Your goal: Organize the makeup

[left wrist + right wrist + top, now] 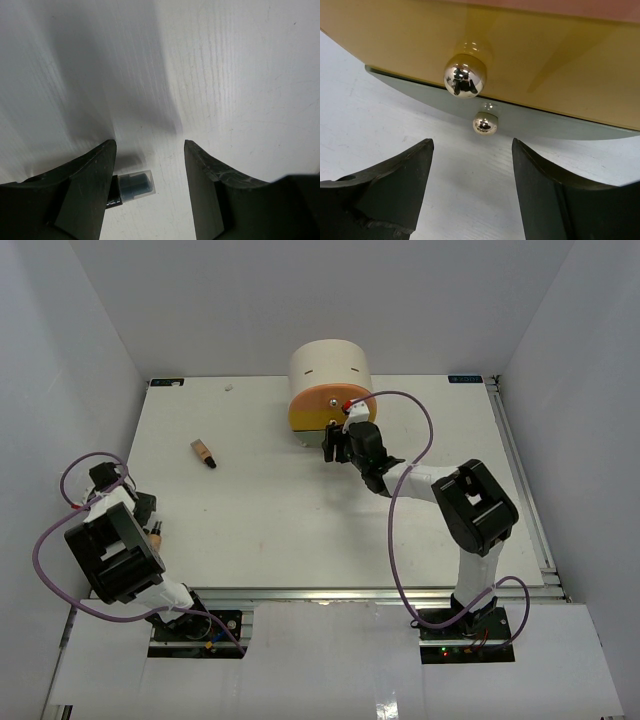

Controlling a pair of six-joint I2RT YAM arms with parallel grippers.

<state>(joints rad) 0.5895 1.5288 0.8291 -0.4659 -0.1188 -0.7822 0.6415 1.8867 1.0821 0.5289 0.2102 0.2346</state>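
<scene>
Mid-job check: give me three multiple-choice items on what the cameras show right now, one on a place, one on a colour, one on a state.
1. Where is the small tan bottle with the dark cap?
A. Lying on the white table, left of the cream cylindrical drawer unit
B. Inside a drawer
C. On top of the drawer unit

2. What colour is the round knob on the amber drawer front?
A. Black
B. Shiny gold
C. Blue

3. How does the right gripper stand?
A. Shut on the knob
B. Shut on a bottle
C. Open and empty, facing the knob

Answers:
1 A, since the top view shows it alone on bare table.
2 B, since the right wrist view shows a mirror-like gold ball.
3 C, since its fingers stand apart, short of the knob, with nothing between them.
</scene>
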